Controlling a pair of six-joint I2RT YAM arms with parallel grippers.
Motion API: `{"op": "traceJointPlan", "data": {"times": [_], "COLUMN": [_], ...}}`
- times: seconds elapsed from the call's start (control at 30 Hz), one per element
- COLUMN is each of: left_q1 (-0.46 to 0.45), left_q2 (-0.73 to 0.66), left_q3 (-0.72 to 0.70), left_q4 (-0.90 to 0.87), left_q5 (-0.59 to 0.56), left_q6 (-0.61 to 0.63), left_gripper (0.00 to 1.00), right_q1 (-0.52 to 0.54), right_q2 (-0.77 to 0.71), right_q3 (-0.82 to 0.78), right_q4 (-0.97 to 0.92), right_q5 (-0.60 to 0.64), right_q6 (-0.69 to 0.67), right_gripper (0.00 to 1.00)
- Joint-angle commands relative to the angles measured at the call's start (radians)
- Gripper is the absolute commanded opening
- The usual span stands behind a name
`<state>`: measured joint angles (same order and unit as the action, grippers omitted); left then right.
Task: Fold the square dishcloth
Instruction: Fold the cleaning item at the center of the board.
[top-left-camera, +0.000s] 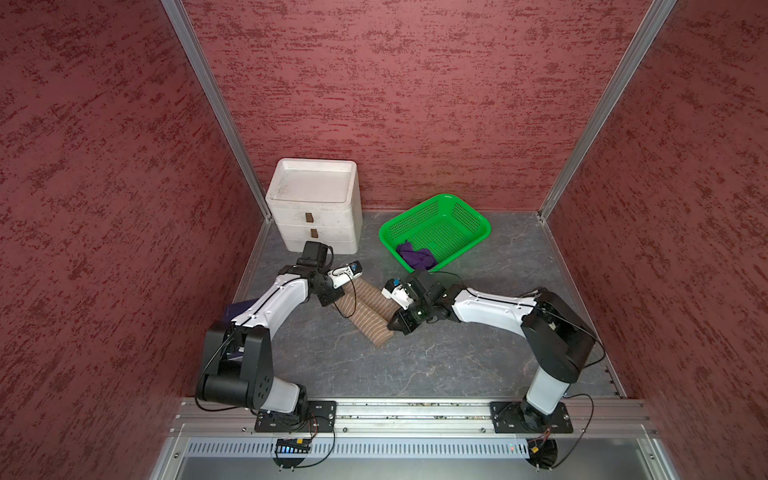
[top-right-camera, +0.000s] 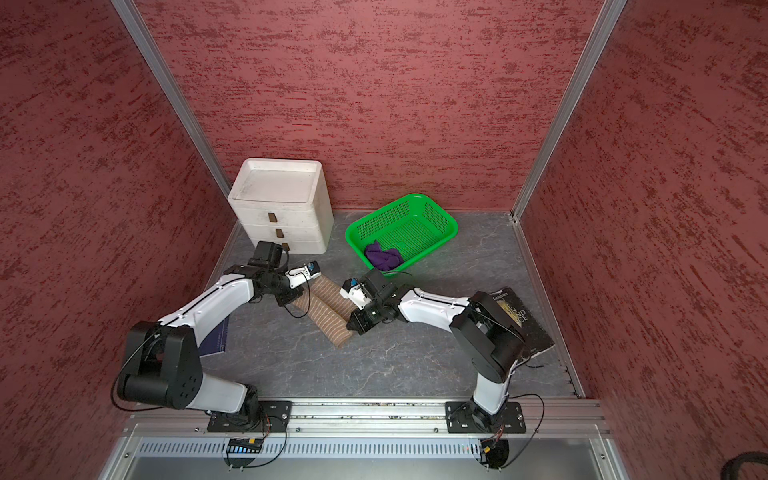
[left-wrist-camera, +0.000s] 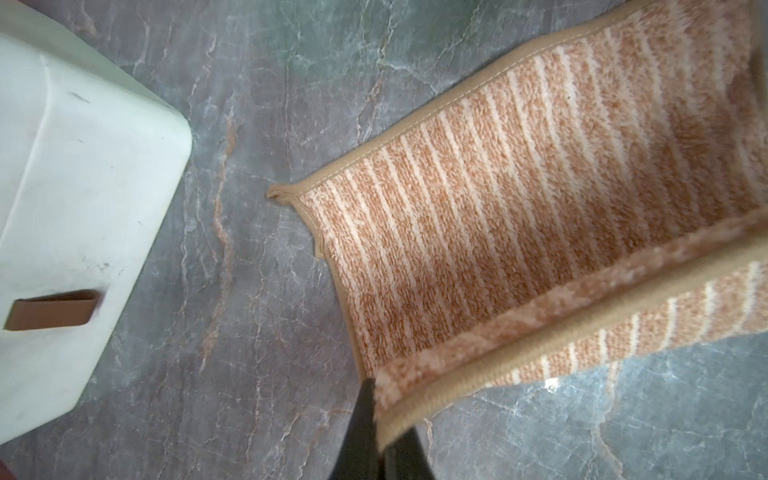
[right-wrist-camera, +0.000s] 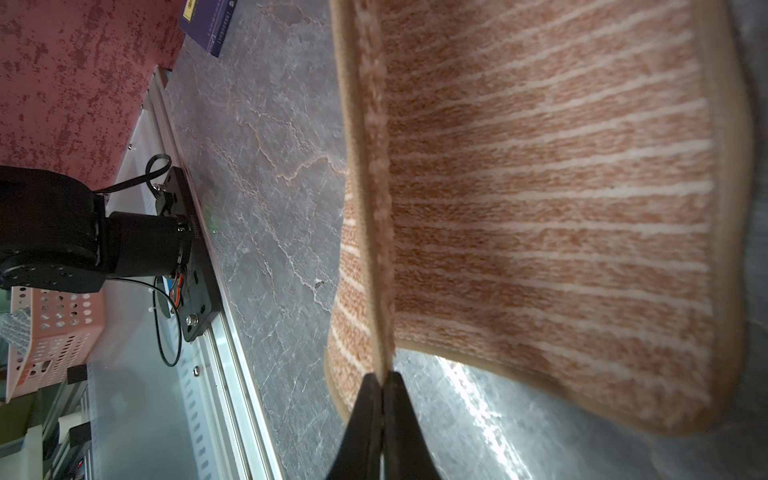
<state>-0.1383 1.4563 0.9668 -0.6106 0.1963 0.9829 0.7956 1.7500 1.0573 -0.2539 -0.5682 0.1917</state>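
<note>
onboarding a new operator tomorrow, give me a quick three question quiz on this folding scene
1. True or false: the left end effector and the right end effector are both shut on an edge of the dishcloth.
2. What lies in the green basket? A) a book B) a purple cloth C) a spoon
3. Which white object stands nearest the left end effector?

Key: 1 true; 2 B; 3 the white drawer unit.
</note>
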Motion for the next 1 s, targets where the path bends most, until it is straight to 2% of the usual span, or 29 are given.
{"op": "traceJointPlan", "data": {"times": [0.0, 0.37, 0.57, 0.63, 0.73, 0.83, 0.97], "left_q1": [-0.019, -0.113, -0.186, -0.205, -0.211, -0.193, -0.195], "left_q2": [0.025, 0.292, 0.341, 0.338, 0.306, 0.215, 0.030], "left_q3": [0.051, 0.193, 0.196, 0.184, 0.167, 0.098, -0.073], "left_q4": [0.048, 0.231, 0.257, 0.261, 0.181, 0.016, -0.220], "left_q5": [-0.035, -0.203, -0.284, -0.302, -0.323, -0.300, -0.325], "left_q6": [-0.038, -0.111, -0.077, -0.072, -0.073, -0.055, 0.003], "left_gripper": [0.00, 0.00, 0.00, 0.00, 0.00, 0.00, 0.00], "right_q1": [-0.036, -0.098, -0.116, -0.117, -0.104, -0.057, 0.035], "right_q2": [-0.041, 0.102, 0.100, 0.104, 0.086, 0.020, -0.080], "right_q3": [0.008, 0.092, 0.040, 0.028, -0.008, -0.070, -0.131], "right_q4": [-0.051, -0.128, -0.092, -0.091, -0.055, -0.004, -0.010], "right_q5": [0.023, 0.136, 0.206, 0.253, 0.223, 0.199, 0.161], "right_q6": [-0.008, -0.059, -0.053, -0.040, -0.011, 0.007, 0.016], "right_gripper": [0.00, 0.00, 0.00, 0.00, 0.00, 0.00, 0.00]}}
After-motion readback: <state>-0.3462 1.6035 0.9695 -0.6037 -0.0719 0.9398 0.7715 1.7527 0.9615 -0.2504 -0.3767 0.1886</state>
